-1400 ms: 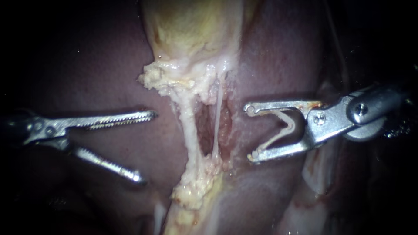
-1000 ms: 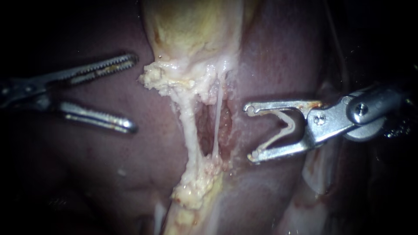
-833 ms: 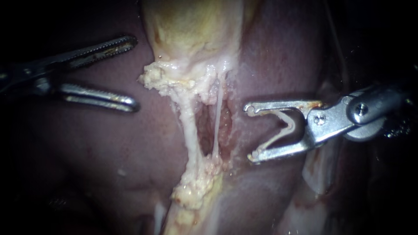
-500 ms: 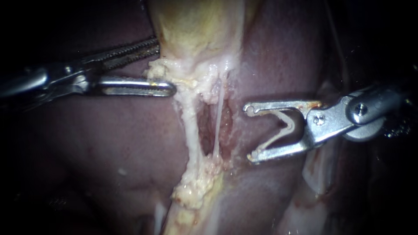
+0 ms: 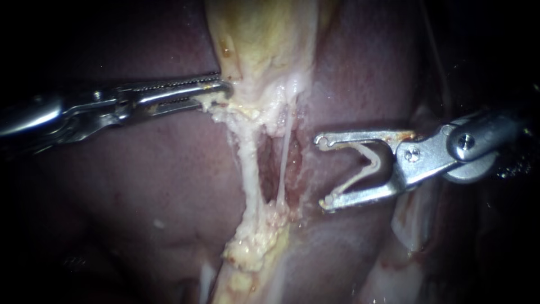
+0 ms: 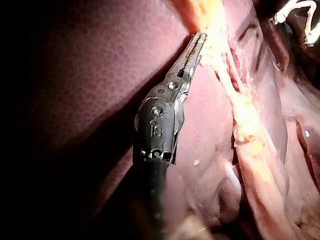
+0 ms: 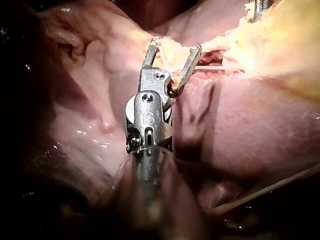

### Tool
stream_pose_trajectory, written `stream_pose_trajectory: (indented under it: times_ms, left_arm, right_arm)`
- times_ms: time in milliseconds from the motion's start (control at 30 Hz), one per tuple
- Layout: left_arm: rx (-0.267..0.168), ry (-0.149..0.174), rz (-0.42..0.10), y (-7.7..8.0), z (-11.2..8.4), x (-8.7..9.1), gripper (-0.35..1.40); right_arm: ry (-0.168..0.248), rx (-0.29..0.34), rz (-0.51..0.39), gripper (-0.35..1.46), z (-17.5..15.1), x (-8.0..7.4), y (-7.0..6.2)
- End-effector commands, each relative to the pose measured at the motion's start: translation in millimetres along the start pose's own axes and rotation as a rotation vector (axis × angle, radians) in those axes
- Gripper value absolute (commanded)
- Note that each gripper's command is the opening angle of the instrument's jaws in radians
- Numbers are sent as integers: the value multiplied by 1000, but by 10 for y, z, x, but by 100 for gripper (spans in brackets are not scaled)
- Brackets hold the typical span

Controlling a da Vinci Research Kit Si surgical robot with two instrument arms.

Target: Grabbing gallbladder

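The pale yellow gallbladder (image 5: 264, 39) hangs down the middle of the endoscope view over the dark liver (image 5: 157, 186). My left instrument (image 5: 219, 90) comes in from the left, and its toothed jaws are shut on the ragged pale fringe at the gallbladder's lower left edge. The left wrist view shows the same jaws (image 6: 199, 42) lying together against the gallbladder (image 6: 210, 15). My right instrument (image 5: 322, 170) stands to the right of the tissue, jaws open and holding no tissue. In the right wrist view its jaws (image 7: 176, 46) gape just short of the pale tissue.
Below the gallbladder a thick pale tube (image 5: 250, 169) and a thin strand (image 5: 281, 163) run down to a fatty lump (image 5: 253, 242), with a reddish hollow between them. Pale folds of tissue (image 5: 410, 225) lie under the right instrument.
My left instrument rose from the lower left, moved right to the gallbladder's fringe and shut its jaws on it. The gallbladder's edge shifted slightly right. The right instrument has not moved.
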Motion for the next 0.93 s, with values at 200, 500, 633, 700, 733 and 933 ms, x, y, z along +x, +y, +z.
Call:
stream_pose_trajectory:
  times_ms: [200,500,633,700,733,933]
  left_arm:
    - [-36,-2,-17,0,-30,34,-35]
    - [-20,68,-13,-8,-77,84,-35]
    - [-16,71,-14,-9,-78,83,-35]
    - [-14,72,-13,-8,-77,82,-35]
    - [-13,72,-13,-7,-76,81,-35]
    - [-11,73,-11,-6,-74,79,-35]
  right_arm:
    - [0,0,-6,50,-1,0,0]
    - [0,0,-6,50,-1,0,0]
    - [0,0,-6,50,-1,-1,0]
    - [0,0,-6,50,-1,-1,0]
    - [0,0,-6,50,-1,-1,0]
    - [0,0,-6,50,-1,-1,0]
